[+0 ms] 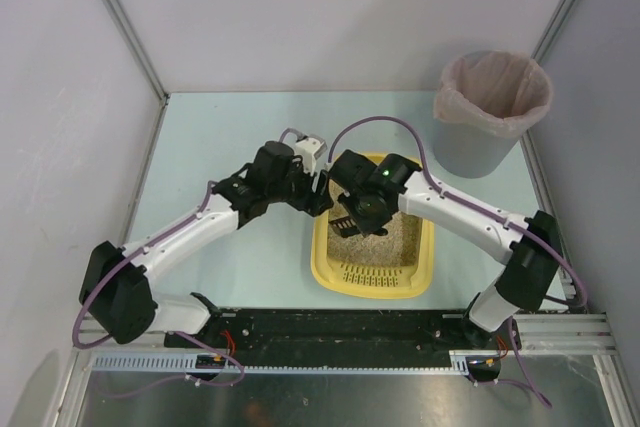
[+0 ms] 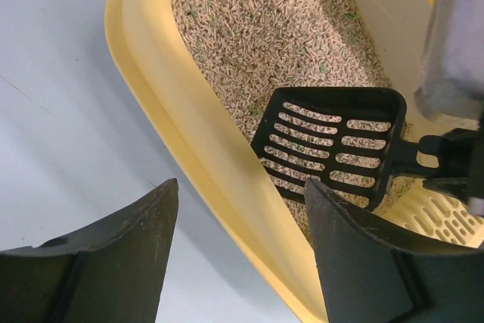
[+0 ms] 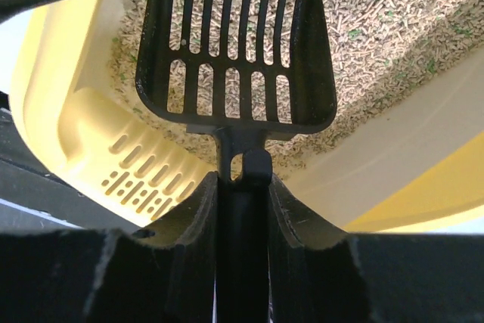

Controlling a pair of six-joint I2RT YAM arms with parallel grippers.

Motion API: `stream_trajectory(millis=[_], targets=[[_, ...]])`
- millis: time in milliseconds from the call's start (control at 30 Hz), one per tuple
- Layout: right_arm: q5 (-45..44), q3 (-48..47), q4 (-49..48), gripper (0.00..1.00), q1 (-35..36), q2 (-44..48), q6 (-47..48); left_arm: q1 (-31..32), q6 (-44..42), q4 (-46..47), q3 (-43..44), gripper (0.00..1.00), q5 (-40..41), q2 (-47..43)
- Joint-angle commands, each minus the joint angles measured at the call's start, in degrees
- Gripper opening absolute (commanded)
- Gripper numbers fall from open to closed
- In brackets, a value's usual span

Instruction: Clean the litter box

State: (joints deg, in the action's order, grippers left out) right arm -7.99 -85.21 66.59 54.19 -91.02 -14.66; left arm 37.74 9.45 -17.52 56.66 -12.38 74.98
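Note:
The yellow litter box (image 1: 424, 269) lies in the middle of the table with beige litter (image 1: 385, 242) in it and a slotted rim (image 1: 372, 273) at its near end. My right gripper (image 1: 352, 215) is shut on the handle of the black slotted scoop (image 3: 236, 43), whose blade hangs just above the litter (image 3: 378, 13). No clump shows in the scoop. My left gripper (image 1: 322, 197) is open, its jaws straddling the box's left rim (image 2: 189, 119) without touching it. The scoop (image 2: 329, 145) also shows in the left wrist view.
A grey round bin (image 1: 490, 112) with a pinkish bag liner stands at the back right. White walls close the table on the left, back and right. A black rail (image 1: 340, 325) runs along the near edge.

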Motion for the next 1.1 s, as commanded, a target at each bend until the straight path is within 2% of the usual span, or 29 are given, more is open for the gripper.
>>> stream_trajectory(millis=[0, 233, 567, 1067], targets=[[3.0, -0.7, -0.4, 0.0, -0.2, -2.2, 4.5, 0.1, 0.3, 2.8, 0.6, 0.72, -1.3, 1.9], [2.5, -1.3, 1.2, 0.0, -0.1, -5.5, 6.8, 0.1, 0.7, 2.8, 1.1, 0.68, -2.4, 4.0], [5.9, -2.9, 2.5, 0.0, 1.2, -8.4, 10.4, 0.1, 1.1, 2.8, 1.3, 0.57, -3.6, 5.5], [5.8, -5.7, 0.7, 0.0, 2.5, -14.7, 14.5, 0.1, 1.4, 2.8, 1.2, 0.52, -4.4, 5.3]])
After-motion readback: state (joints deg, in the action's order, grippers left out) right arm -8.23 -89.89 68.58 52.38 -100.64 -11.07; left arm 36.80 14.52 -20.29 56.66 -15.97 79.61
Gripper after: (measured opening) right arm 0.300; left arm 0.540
